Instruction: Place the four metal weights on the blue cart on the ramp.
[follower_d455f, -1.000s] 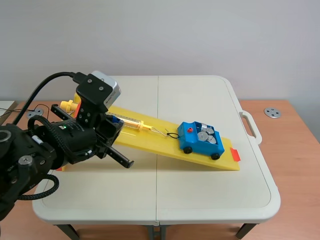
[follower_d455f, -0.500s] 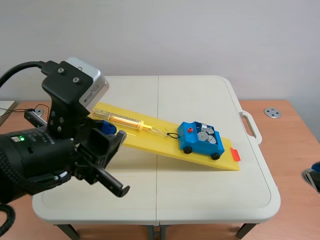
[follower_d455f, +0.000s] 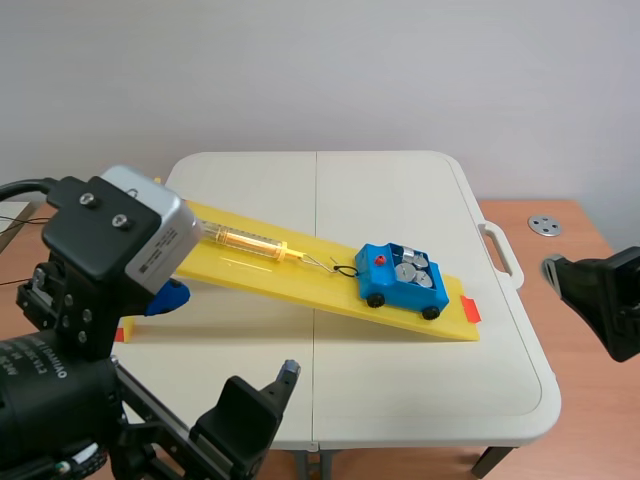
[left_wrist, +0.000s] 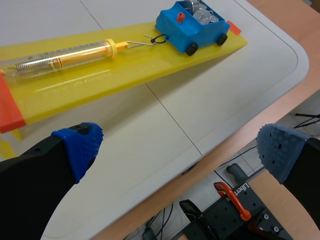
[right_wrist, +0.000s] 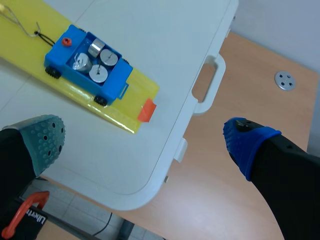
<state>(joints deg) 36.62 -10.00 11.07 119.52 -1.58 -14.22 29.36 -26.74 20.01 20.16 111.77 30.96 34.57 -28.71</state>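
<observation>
The blue cart (follower_d455f: 403, 281) stands low on the yellow ramp (follower_d455f: 300, 275), hooked to a spring scale (follower_d455f: 245, 240). Several round metal weights (follower_d455f: 414, 271) lie in its tray. My left gripper (follower_d455f: 225, 338) hangs open over the table's near left corner, well back from the cart, and holds nothing. In the left wrist view the cart (left_wrist: 192, 25) is far ahead of the open gripper (left_wrist: 178, 149). My right gripper (follower_d455f: 592, 295) is off the table's right edge, open and empty. Ahead of it and to one side, the right wrist view shows the cart (right_wrist: 87, 65) with the weights (right_wrist: 98, 60) inside.
The white folding table (follower_d455f: 430, 390) has a carry handle (right_wrist: 207, 82) on its right edge. An orange tape mark (right_wrist: 146, 110) sits at the ramp's low end. A round metal disc (right_wrist: 285, 80) lies on the wooden desk beside the table.
Both grippers went from shut to wide open. The left arm drew back toward the near left corner. The right gripper came into view at the right edge.
</observation>
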